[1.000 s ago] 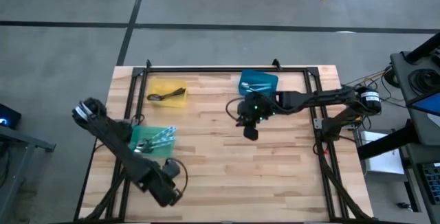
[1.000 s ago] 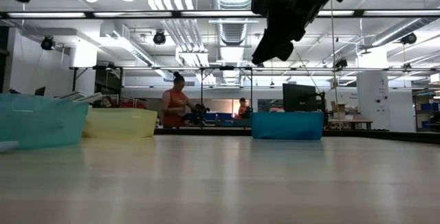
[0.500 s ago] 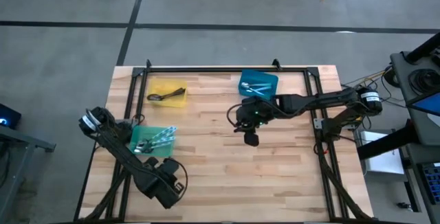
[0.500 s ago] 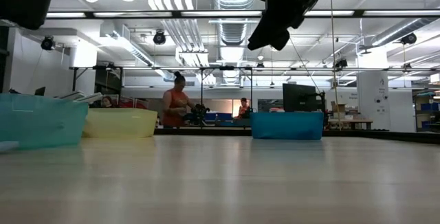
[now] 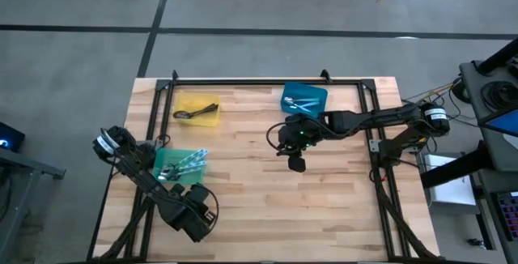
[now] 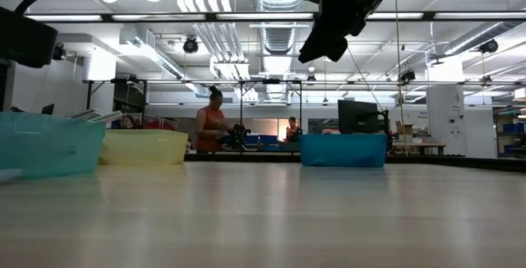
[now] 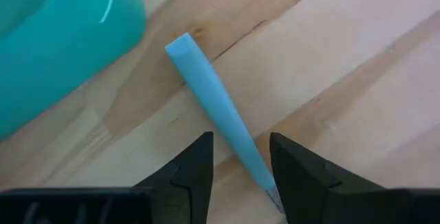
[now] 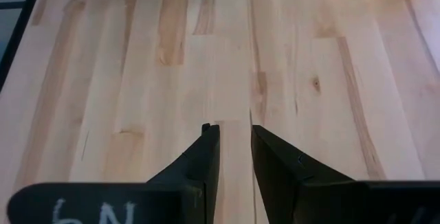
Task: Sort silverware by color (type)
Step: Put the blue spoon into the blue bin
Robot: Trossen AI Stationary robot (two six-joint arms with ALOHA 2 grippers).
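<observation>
Since earlier, left gripper jaws parted around a light-blue utensil handle; right gripper jaws narrowly apart, empty.

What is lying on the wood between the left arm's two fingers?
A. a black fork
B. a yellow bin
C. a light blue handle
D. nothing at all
C: in the left wrist view a light blue handle lies flat on the table between the left gripper's parted fingers, beside the green bin.

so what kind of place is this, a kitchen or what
Not a kitchen: it looks like a large robotics lab or workshop. The low view shows exposed ceiling ducts, workbenches with a monitor and a person working behind the wooden table.
</observation>
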